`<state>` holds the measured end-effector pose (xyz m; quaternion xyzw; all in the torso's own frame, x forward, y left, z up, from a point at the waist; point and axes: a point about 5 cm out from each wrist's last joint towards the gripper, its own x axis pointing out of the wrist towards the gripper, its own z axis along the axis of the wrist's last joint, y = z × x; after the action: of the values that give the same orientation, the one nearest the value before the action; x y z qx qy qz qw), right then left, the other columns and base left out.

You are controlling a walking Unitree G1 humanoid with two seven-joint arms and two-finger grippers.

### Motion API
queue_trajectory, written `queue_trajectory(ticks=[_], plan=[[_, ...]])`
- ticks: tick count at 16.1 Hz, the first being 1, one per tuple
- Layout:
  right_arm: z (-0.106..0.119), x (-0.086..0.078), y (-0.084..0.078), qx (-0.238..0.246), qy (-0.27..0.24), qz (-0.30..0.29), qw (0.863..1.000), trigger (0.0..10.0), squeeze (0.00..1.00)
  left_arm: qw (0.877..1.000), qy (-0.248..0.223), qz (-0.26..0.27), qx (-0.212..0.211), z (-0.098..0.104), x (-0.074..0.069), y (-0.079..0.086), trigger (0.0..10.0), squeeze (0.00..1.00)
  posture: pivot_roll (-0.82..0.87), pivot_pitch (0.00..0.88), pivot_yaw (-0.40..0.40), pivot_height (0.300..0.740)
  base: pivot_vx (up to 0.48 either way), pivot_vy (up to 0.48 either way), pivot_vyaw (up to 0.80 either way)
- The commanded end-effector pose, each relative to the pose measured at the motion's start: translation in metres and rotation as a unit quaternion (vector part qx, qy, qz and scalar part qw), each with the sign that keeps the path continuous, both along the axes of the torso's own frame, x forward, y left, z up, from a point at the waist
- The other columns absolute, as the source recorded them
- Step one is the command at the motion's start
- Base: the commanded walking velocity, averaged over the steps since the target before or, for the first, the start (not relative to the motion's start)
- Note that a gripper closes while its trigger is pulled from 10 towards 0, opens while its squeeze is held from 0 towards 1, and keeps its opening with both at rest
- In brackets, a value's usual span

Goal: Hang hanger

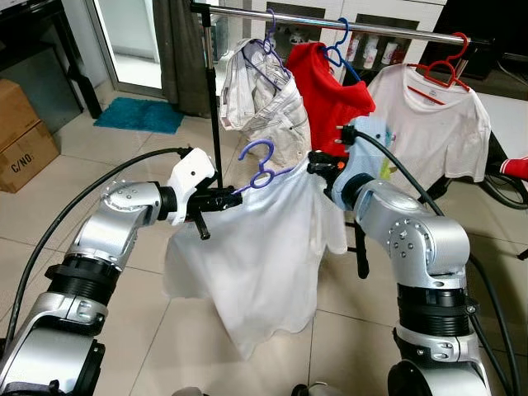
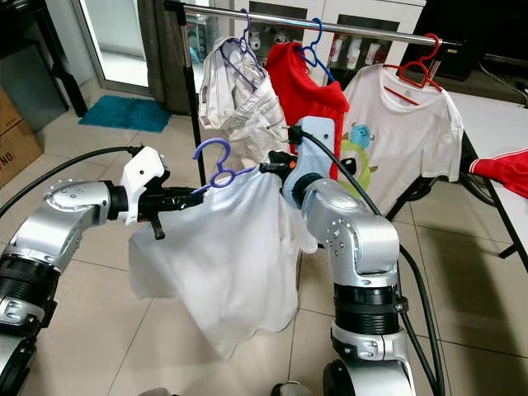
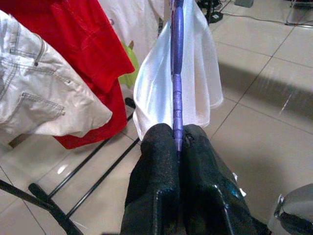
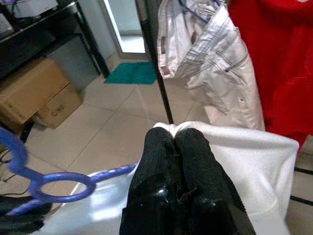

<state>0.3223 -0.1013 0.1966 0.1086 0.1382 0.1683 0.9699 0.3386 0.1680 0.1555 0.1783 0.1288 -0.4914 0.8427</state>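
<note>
Left pincer (image 3: 177, 142) clamps the purple plastic hanger (image 1: 262, 169); right pincer (image 4: 175, 139) pinches the white shirt (image 1: 264, 256).

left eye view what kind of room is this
Probably a home living or laundry area: a clothes rack hung with a red shirt and other garments, tiled floor, cardboard boxes at the side.

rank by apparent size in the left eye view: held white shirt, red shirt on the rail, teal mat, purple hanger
1. white shirt
2. red shirt
3. teal mat, though it lies farther away
4. purple hanger
</note>
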Motion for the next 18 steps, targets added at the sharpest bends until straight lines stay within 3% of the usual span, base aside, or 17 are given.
queue_trajectory(ticks=[1,3,4,5,6,8,9,10,13,18], plan=[[0.007,-0.004,0.003,0.003,-0.015,0.019,1.000,0.0,0.00,1.000,-0.013,-0.009,0.005,0.006,0.003,-0.005,0.0,0.00,-0.05,0.000,-0.025,0.740,0.000,0.000,0.00],[0.007,-0.006,0.006,0.003,-0.014,0.035,0.999,0.0,0.00,0.999,-0.020,-0.030,-0.006,0.009,0.001,-0.007,0.0,0.00,-0.05,0.000,-0.026,0.740,0.000,0.000,0.00],[0.005,-0.007,0.007,-0.003,-0.012,0.043,0.999,3.5,0.00,0.998,-0.012,-0.054,-0.013,0.009,-0.004,-0.009,0.0,0.00,-0.05,0.000,-0.026,0.740,0.000,0.000,0.00],[0.004,-0.007,0.007,-0.006,-0.012,0.044,0.999,4.2,0.00,0.998,-0.009,-0.060,-0.012,0.009,-0.006,-0.009,0.0,0.00,-0.05,0.000,-0.026,0.740,0.000,0.000,0.00],[0.003,-0.008,0.006,-0.012,-0.013,0.044,0.999,9.9,0.00,0.998,-0.006,-0.064,-0.010,0.008,-0.007,-0.008,0.0,0.00,-0.05,0.000,-0.027,0.740,0.000,0.000,0.00],[0.003,-0.007,0.004,-0.015,-0.014,0.042,0.999,10.0,0.00,0.998,-0.006,-0.065,-0.011,0.008,-0.009,-0.005,0.0,0.00,-0.05,0.000,-0.029,0.740,0.000,0.000,0.00],[0.003,-0.006,0.002,-0.016,-0.014,0.042,0.999,10.0,0.74,0.998,-0.007,-0.065,-0.011,0.009,-0.009,-0.003,0.0,0.00,-0.05,0.000,-0.029,0.740,0.000,0.000,0.00],[0.003,-0.006,0.001,-0.018,-0.015,0.042,0.999,10.0,1.00,0.998,-0.007,-0.066,-0.011,0.010,-0.009,-0.002,0.0,0.00,-0.04,0.000,-0.031,0.740,0.000,0.000,0.00],[0.001,-0.006,-0.004,-0.036,-0.020,0.048,0.998,10.0,1.00,0.998,-0.011,-0.063,-0.018,0.012,-0.009,0.000,0.0,0.00,-0.04,0.000,-0.032,0.740,0.000,0.000,0.00],[0.013,-0.009,-0.006,-0.024,-0.056,0.114,0.992,10.0,1.00,0.996,-0.014,-0.069,-0.046,0.019,-0.012,0.003,0.0,0.00,-0.04,0.000,-0.036,0.740,0.000,0.000,0.00]])
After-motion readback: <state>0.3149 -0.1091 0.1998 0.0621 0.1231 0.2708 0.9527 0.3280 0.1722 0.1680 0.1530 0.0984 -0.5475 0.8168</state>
